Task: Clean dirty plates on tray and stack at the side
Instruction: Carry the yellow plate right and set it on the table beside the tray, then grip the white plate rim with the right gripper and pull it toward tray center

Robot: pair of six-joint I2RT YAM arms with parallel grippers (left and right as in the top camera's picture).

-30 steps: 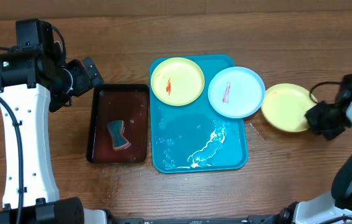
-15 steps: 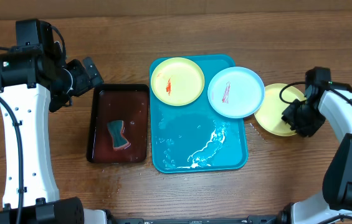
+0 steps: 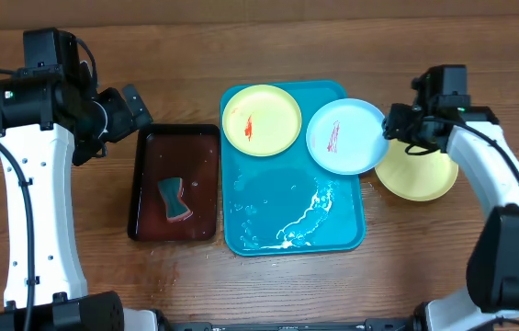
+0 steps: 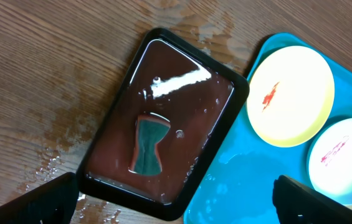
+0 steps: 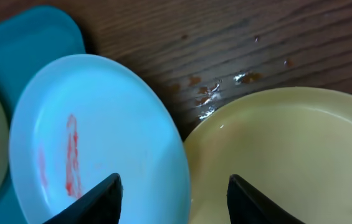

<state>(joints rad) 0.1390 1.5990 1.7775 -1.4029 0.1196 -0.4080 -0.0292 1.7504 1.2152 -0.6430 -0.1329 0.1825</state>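
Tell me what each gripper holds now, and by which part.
Nothing is held. The left gripper hangs open and empty. The right gripper is open above the neighbouring edges of the white-bluish plate and the yellow plate off the tray, gripping neither.

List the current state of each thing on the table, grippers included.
Turquoise rectangular plastic tray: wet, foamy puddle.
Pale yellow-green round plastic plate on tray: red-smeared.
White-bluish round plastic plate: red-smeared, overhanging tray's right rim.
Second yellow-green plate: on table beside tray, no smear visible.
Black rectangular tray: holds reddish-brown liquid and sponge.
Left gripper: open, empty.
Right gripper: open, empty.
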